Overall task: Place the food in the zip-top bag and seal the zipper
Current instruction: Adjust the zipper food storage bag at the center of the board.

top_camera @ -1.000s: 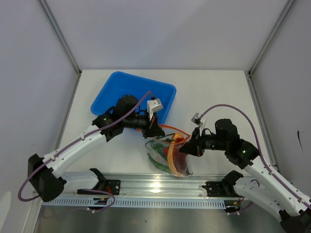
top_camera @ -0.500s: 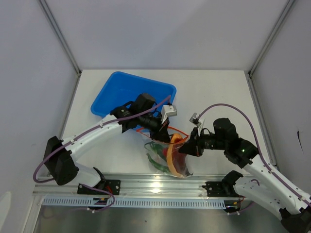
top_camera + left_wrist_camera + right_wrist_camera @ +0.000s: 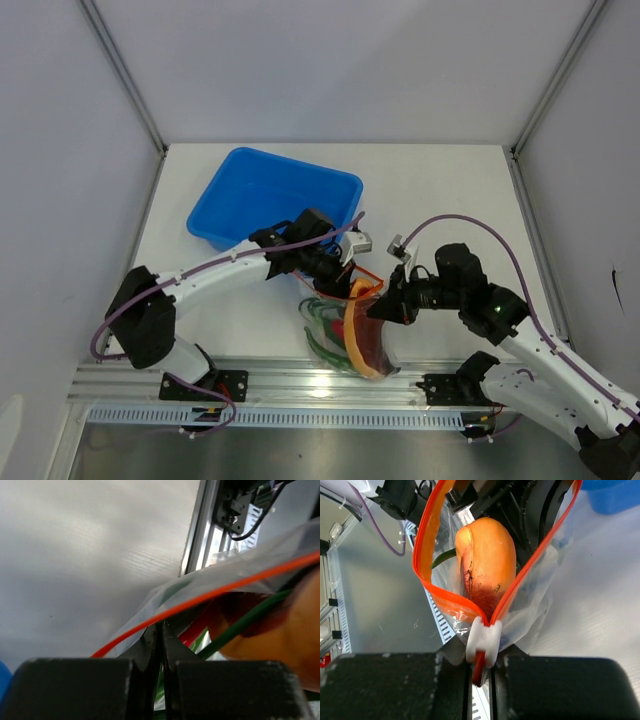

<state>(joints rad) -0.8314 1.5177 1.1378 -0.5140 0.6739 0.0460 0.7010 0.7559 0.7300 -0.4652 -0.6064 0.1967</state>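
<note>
Zip-top bag [image 3: 352, 338]: sits on table [image 3: 450, 190] near front edge, just behind metal rail [image 3: 320, 382], betw the two arms. Rests w/ body on the surface, mouth end lifted toward both grippers. Blue tray [image 3: 215, 215]: stands further back-L, apart from bag.

Left gripper [image 3: 343, 272]: sits at bag's rear-L mouth edge. Per L wrist cam, clamps fully closed, fingers [image 3: 147, 650] pressed flat together w/ no gap, holding nothing, reaching into open bag mouth against the food. Has the orange-red strip just over the tips, slanting up to the R.

Right gripper [image 3: 386, 306]: sits at bag's R end. Per R wrist cam, clamps tight as well, fingers [image 3: 410, 680] squeezing the strip's end, w/ white tip [image 3: 484, 639] just above them, touching. From there: two orange-red sides bowing wide apart, joined only at that tip. Mouth open, not sealed.

Food: inside bag. Orange slice [image 3: 487, 550]: stands upright in the opening, purple-red toward lower end, close against R side of strip. Green pod [image 3: 442, 558]: pokes out from behind slice on the L. Thru the film in L wrist cam: green stem [image 3: 245, 622] and red chili [image 3: 196, 630], both beside the slice. Grey piece: can't tell.
</note>
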